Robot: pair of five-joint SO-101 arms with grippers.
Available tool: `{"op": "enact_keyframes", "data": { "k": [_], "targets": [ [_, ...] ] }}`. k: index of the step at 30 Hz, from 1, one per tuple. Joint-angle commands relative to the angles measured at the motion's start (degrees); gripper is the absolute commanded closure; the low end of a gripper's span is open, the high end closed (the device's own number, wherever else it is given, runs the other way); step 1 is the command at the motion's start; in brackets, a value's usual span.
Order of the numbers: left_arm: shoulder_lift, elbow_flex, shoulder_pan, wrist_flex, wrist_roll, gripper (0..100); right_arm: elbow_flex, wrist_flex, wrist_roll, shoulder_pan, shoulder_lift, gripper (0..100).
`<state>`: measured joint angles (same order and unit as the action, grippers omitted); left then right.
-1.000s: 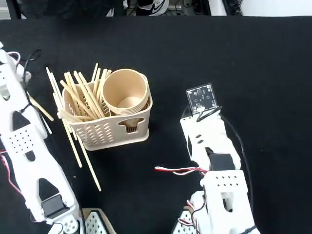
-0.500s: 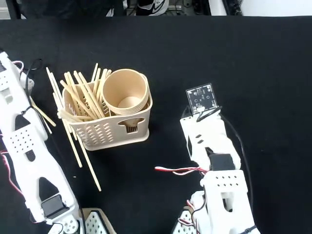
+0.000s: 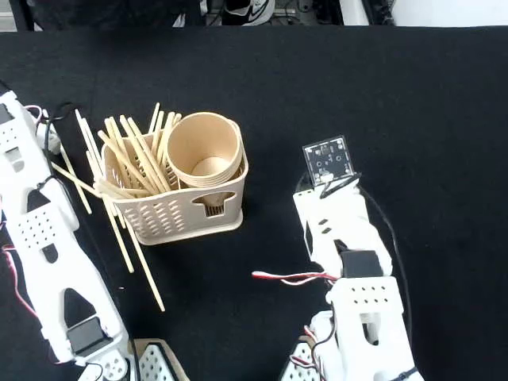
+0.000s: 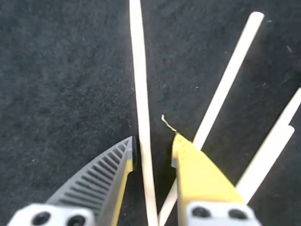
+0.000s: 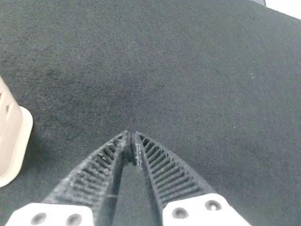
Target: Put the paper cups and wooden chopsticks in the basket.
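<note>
**Item 1: my left gripper** (image 4: 154,140). The jaws stand a narrow way apart, astride one chopstick (image 4: 140,84) and not clamped on it. The stick sits against the grey jaw, with a wider gap to the yellow one. Its long axis runs the way my fingers point, so the jaws would close across its width. Two neighbouring sticks (image 4: 225,80) lie just beside the yellow jaw and risk being caught in the grip.

**Item 2: basket** (image 3: 190,213). It stands upright on the black table (image 3: 373,87). My left gripper is just off its chopstick end.

- One end holds stacked paper cups (image 3: 202,147), mouth up.
- The other end holds a bundle of chopsticks (image 3: 131,159), leaning and fanned over the rim.

**Item 3: loose chopsticks** (image 3: 147,278). A few lie on the table along the basket's chopstick end and front corner, not yet in. I see no cup outside the basket.

**Item 4: my right gripper** (image 5: 129,139). The jaws are closed tip to tip with nothing between them. It sits off the basket's cup end, well apart from the loose sticks.

**Note.** My left arm is the nearer one. I judge the next step to be closing on the straddled stick, then lifting it across to the basket's chopstick end.
</note>
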<state>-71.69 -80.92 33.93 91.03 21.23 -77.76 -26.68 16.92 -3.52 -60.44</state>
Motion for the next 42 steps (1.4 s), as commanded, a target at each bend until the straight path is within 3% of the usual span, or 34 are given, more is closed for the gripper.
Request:
{"op": "enact_keyframes", "data": {
  "k": [1,11,27,30,35,42],
  "targets": [
    [0.5,-6.5,-0.5,3.3,-0.2,87,0.7,1.1,0.4,0.5,-0.6,98.5],
    [0.5,-14.5,-0.8,9.7,-0.1,74,0.7,1.1,0.4,0.5,-0.6,98.5],
    [-5.3,-11.5,-0.6,9.7,0.0,72,0.7,1.1,0.4,0.4,-0.6,98.5],
    [-6.4,-12.0,-0.5,9.7,-0.3,76,0.7,1.1,0.4,0.4,-0.6,98.5],
    [-5.3,-13.1,-0.4,9.6,-0.5,96,0.7,1.1,0.4,0.3,-0.6,98.5],
    [-4.4,-14.1,-0.5,9.8,-0.7,97,0.7,1.1,0.4,0.3,-0.6,98.5]
  ]
}}
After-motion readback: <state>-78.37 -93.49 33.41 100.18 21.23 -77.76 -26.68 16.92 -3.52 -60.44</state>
